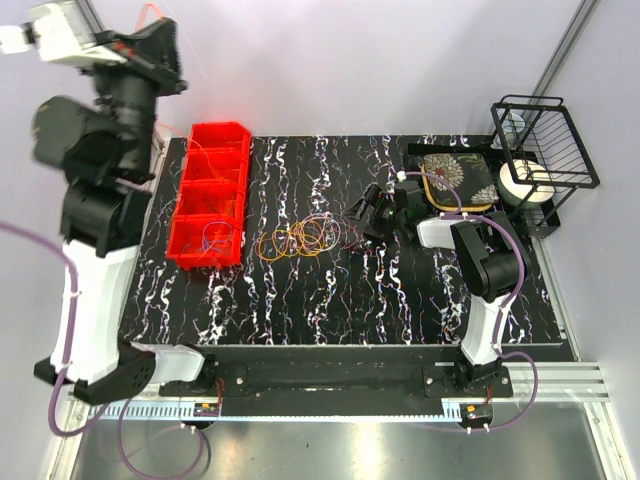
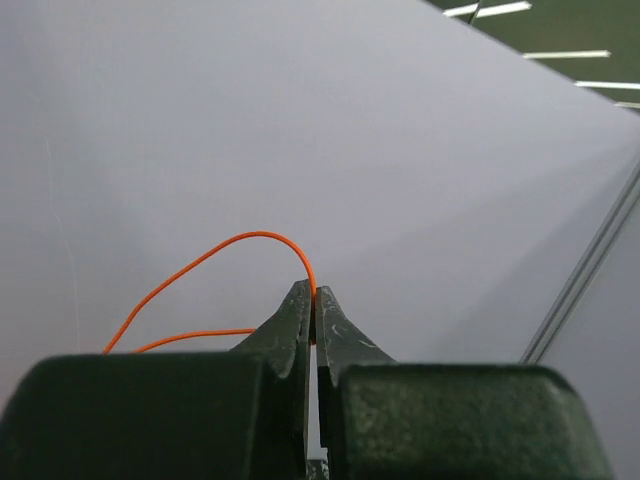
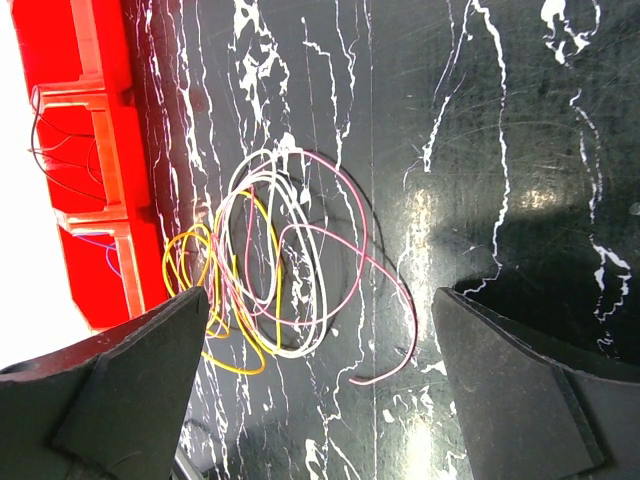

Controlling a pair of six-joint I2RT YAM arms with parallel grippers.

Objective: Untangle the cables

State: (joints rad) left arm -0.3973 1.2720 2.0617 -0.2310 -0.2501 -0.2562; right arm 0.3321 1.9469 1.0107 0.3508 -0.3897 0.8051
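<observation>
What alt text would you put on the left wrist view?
The left claw is shut on a thin orange wire that loops up from the tips and trails off to the lower left. Behind it is a plain pale wall, with strip lights in the top right corner.

Overhead sees table (image 1: 400, 300); right wrist close above it; left faces wall (image 2: 300, 120).

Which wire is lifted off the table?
The lone orange wire pinched in the left hand, up in the air; the other wires lie on the table or in the red bin.
</observation>
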